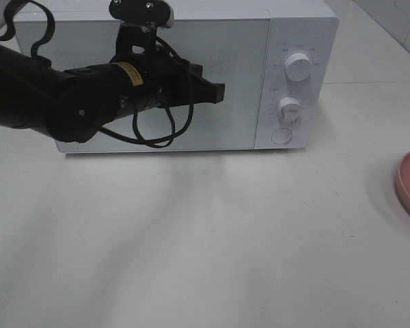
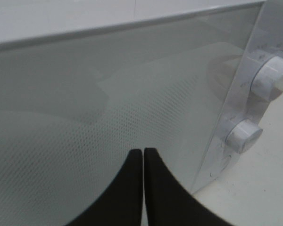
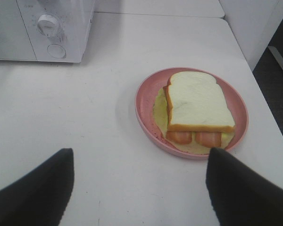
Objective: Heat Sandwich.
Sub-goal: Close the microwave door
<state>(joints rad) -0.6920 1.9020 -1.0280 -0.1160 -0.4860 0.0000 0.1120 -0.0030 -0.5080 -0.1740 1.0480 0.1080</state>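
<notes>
The sandwich [image 3: 196,100], pale bread with a tan crust over yellow-green and reddish filling, lies on a round pink plate [image 3: 145,110]. Above the table and short of the plate, my right gripper [image 3: 140,155] hangs open and holds nothing. This gripper is out of the exterior view, where only the plate's edge [image 1: 408,181] shows at the far right. The white microwave [image 1: 191,14] stands at the back with its door [image 2: 108,94] closed. My left gripper [image 1: 219,91] is shut and empty, with its tips [image 2: 143,151] close in front of the door glass, left of the control panel.
The microwave's panel carries two round knobs [image 2: 271,77] [image 2: 244,135] and a round button [image 1: 281,135] below them. White tabletop [image 1: 191,239] stretches between the microwave and the plate. The table's right edge [image 3: 269,117] drops off just beyond the plate.
</notes>
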